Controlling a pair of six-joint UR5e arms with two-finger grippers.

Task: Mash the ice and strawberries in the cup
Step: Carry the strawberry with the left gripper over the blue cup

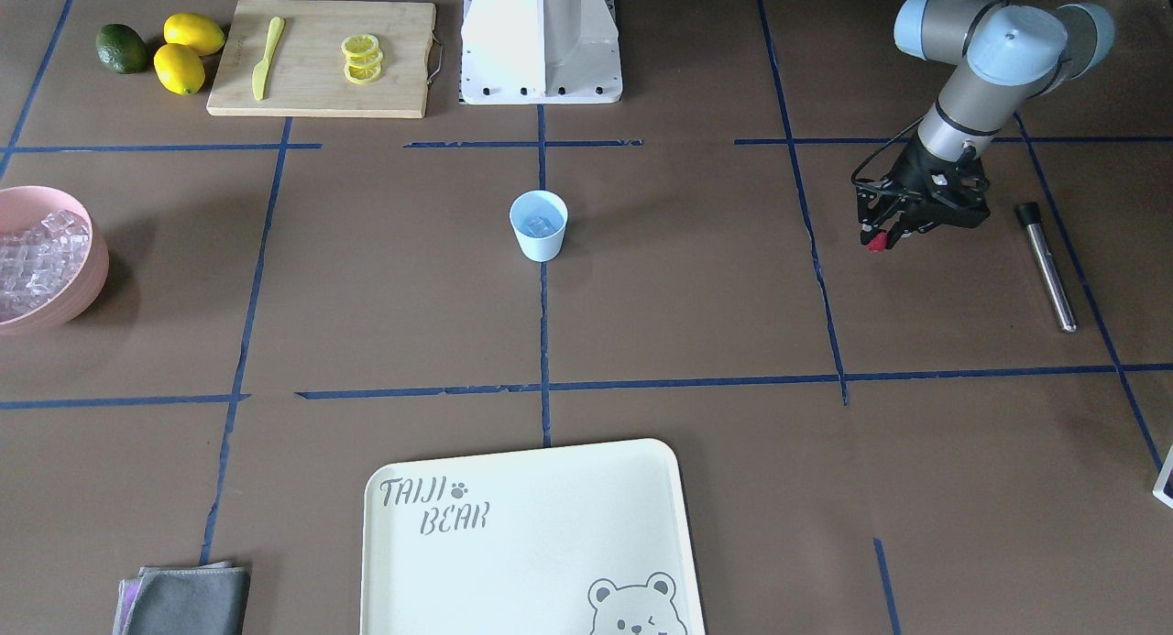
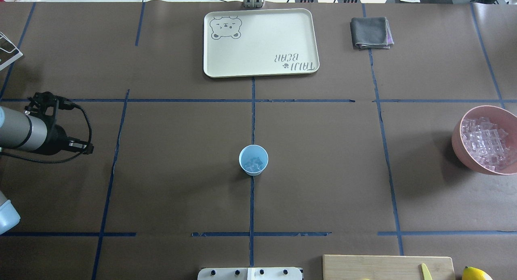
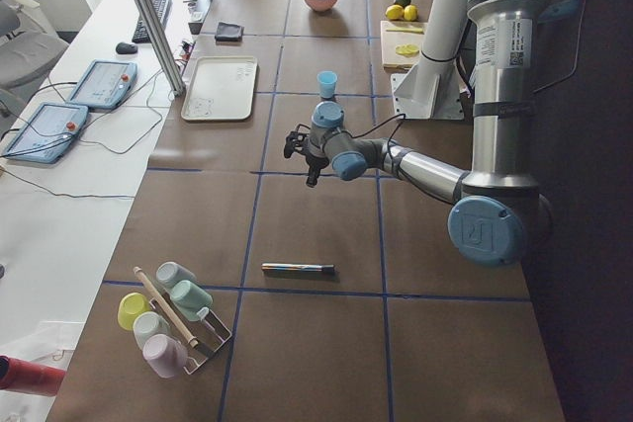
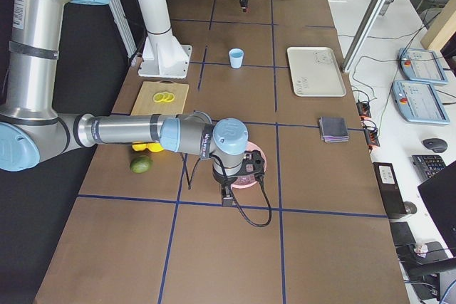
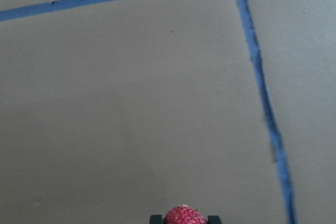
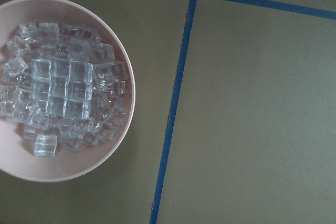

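Observation:
The light-blue cup stands upright at the table's middle, on a blue tape line, with a few pieces of ice inside. My left gripper hangs above the table far to the right of the cup in the front-facing view. It is shut on the red strawberry, which the left wrist view shows as a bumpy strawberry pinched between the fingertips over bare table. My right gripper hovers beside the pink bowl, which is full of ice. I cannot tell whether the right gripper is open or shut.
A metal rod lies on the table just beyond the left gripper. A cream tray sits at the operators' side, with a grey cloth near it. A cutting board with lemon slices, a yellow knife, lemons and a lime is near the robot base.

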